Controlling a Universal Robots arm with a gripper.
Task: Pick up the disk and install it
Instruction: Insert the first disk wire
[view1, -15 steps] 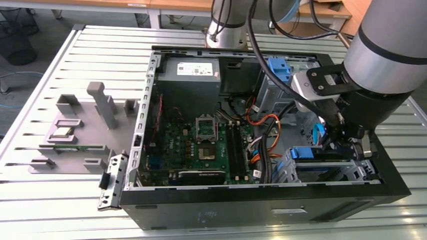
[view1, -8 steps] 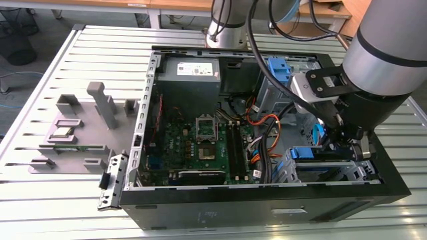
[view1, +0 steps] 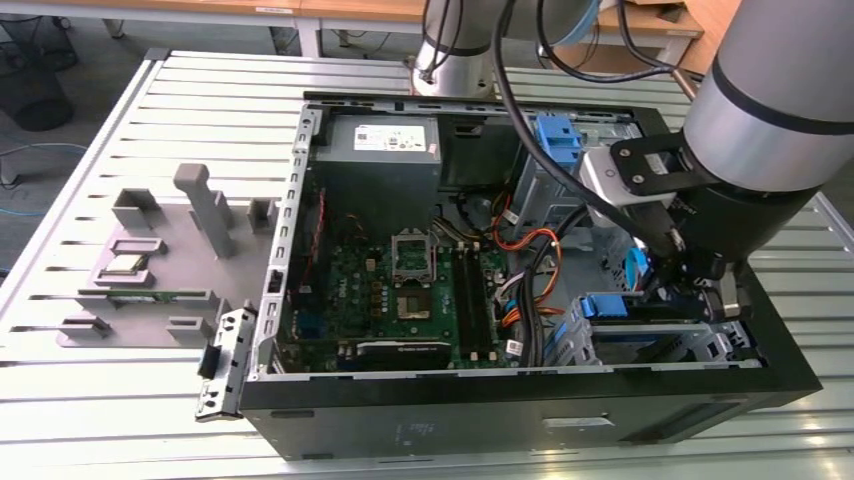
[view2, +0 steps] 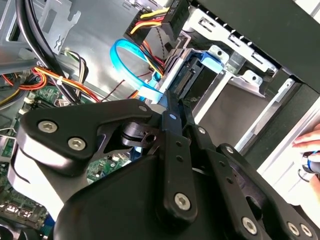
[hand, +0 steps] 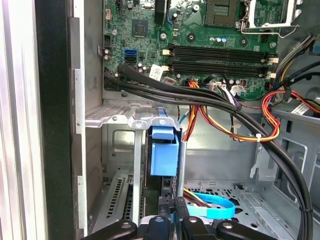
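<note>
The disk (hand: 163, 156) stands on edge in a slot of the metal drive cage (hand: 117, 120), its blue carrier handle at the far end. In the second wrist view the disk (view2: 189, 80) shows its connector end, with the blue carrier (view2: 211, 54) beside it. My gripper (hand: 171, 214) is closed on the disk, its narrow black fingertips (view2: 169, 102) holding the disk's near end. In the exterior view the gripper (view1: 674, 290) reaches down into the cage at the case's front corner on that view's right, just above the blue carrier (view1: 617, 305).
The open computer case (view1: 534, 395) holds a green motherboard (view1: 400, 285), a grey power supply (view1: 380, 150) and a tall blue bracket (view1: 558, 135). Black and orange cables (hand: 235, 112) and a blue flat cable (hand: 212, 210) run close by. A hand (view2: 311, 140) shows outside the case.
</note>
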